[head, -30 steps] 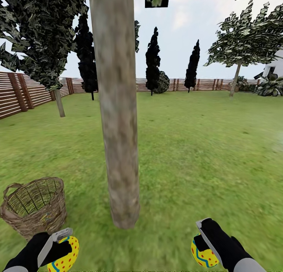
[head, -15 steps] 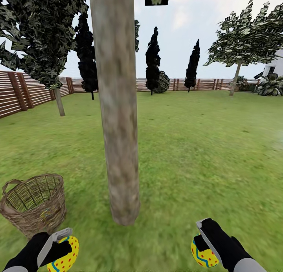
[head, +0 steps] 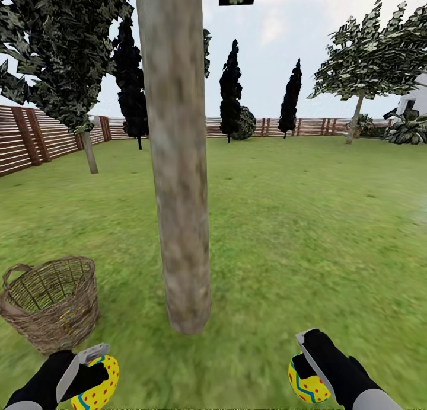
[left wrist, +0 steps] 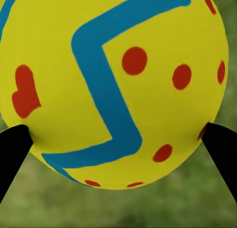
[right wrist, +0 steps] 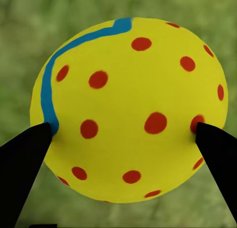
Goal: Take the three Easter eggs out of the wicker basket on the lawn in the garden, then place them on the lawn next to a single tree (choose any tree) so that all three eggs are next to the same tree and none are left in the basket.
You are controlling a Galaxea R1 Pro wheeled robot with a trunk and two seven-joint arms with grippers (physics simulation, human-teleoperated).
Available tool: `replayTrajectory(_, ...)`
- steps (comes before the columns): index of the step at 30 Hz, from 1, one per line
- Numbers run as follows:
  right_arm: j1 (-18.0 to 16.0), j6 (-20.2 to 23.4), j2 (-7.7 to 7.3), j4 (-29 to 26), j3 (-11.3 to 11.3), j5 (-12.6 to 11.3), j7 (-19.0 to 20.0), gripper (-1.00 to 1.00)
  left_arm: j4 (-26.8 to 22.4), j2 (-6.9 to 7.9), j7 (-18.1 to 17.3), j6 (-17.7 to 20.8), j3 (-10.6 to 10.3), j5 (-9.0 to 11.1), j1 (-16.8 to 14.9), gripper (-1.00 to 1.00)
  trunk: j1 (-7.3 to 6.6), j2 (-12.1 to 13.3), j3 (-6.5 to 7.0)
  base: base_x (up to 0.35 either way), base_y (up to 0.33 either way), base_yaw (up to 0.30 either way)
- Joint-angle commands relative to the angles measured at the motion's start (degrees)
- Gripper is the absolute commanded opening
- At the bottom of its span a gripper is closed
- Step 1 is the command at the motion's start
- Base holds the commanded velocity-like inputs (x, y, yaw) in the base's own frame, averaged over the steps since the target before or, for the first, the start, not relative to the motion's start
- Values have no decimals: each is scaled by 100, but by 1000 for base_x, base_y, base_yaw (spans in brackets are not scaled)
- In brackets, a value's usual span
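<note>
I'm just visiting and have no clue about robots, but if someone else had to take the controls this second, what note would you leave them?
Left gripper: shut on an Easter egg.
Right gripper: shut on a second egg.
Both eggs are held above the lawn, near the base of the tree straight ahead.
The wicker basket stands on the grass left of that trunk; whether the third egg is inside cannot be told through the weave.
Done: two eggs out of the basket.
Left: set both down by this tree, then check the basket for the third and bring it here.
</note>
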Motion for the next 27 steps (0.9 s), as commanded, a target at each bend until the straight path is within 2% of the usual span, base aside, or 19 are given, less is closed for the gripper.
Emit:
replayTrajectory(1, -5, 24, -8, -7, 30, -34, -17, -100, -8, -2, 3, 33, 14, 40, 0, -100, 21, -44, -25, 0, 0, 0)
replayTrajectory(9, -4, 24, -11, -7, 30, -34, -24, -100, -9, -2, 3, 33, 10, 40, -4, -100, 184, -338, -171, 0, 0, 0)
replayTrajectory(27, -5, 24, -2, -4, 39, -34, -24, -100, -1, -2, 12, 36, 1, 37, -5, -100, 230, -362, -570, 0, 0, 0)
